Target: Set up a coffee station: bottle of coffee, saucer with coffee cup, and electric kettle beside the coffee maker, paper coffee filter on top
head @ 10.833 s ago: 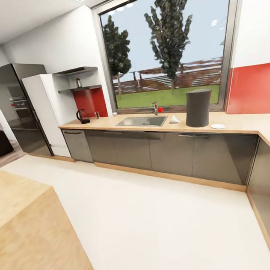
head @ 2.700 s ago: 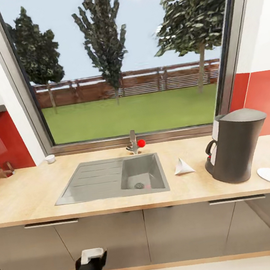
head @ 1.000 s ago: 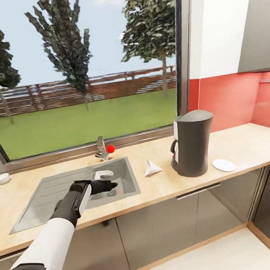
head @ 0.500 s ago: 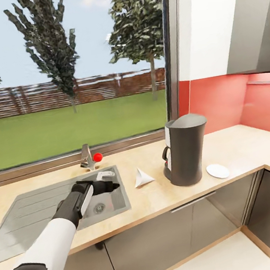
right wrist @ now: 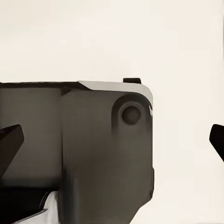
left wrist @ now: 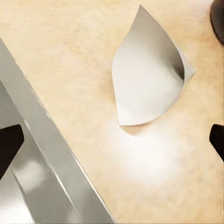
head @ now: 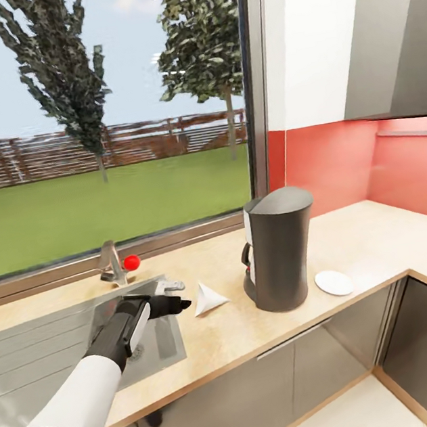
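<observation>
Head view: kitchen countertop [head: 355, 247], light wood grain, runs under a big window w/ lawn and trees outside. Coffee maker [head: 275, 248] stands upright on it, dark grey, right of the sink [head: 49, 347]. Saucer [head: 334, 282] lies flat on the counter just right of the coffee maker, apart from it, nothing on it. Paper coffee filter [head: 208, 298] lies on its side on the counter btwn sink edge and coffee maker, touching neither.

Left arm reaches out over the sink's right edge; left gripper [head: 178, 295] hangs just beside the filter, fingers spread, tips pointing toward it, not touching. Left wrist view: filter [left wrist: 147, 72] seen close, white cone w/ open mouth, on bare wood; two dark fingertips [left wrist: 9, 144] far apart at the frame edges, nothing btwn them. Sink rim [left wrist: 51, 154] runs diagonally nearby.

Tap [head: 112, 266] w/ red knob [head: 132, 261] at window side of sink.

Right wrist view: right gripper [right wrist: 112, 144] fingertips wide apart, nothing held; dark grey robot part [right wrist: 93, 154] beyond, pale floor behind.
</observation>
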Controlling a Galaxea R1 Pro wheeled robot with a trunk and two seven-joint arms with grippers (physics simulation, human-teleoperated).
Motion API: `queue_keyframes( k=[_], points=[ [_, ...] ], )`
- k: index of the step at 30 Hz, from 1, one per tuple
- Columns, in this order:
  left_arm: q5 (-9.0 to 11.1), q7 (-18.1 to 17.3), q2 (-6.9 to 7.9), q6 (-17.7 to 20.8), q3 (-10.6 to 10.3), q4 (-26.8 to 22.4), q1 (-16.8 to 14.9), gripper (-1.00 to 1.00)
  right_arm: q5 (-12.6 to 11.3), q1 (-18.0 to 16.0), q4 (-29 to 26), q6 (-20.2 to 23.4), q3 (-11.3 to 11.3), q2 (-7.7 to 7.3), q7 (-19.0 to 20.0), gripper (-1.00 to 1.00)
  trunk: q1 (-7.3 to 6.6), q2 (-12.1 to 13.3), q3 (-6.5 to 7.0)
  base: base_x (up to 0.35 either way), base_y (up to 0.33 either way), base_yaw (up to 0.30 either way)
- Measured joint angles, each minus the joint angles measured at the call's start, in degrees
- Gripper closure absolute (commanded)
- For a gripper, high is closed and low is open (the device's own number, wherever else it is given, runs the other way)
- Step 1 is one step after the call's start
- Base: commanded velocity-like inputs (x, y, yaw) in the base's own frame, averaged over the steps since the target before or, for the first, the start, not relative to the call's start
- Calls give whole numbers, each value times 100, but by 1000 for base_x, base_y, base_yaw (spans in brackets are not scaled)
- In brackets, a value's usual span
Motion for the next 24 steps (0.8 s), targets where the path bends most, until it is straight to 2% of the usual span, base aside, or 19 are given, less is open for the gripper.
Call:
queue_keyframes(
  k=[10,16,24],
  points=[
    [2,-8,0,-6,2,38,102,-100,2,0,2,0,0,0,0,-100,0,0,0,4,-1,-248],
    [3,-8,7,-71,1,27,239,-100,2,0,7,2,0,0,0,-100,0,0,1,22,0,-39],
    [0,-8,18,-147,-1,39,269,-100,6,0,10,2,0,4,0,-100,-1,0,1,168,0,-2]
  ],
)
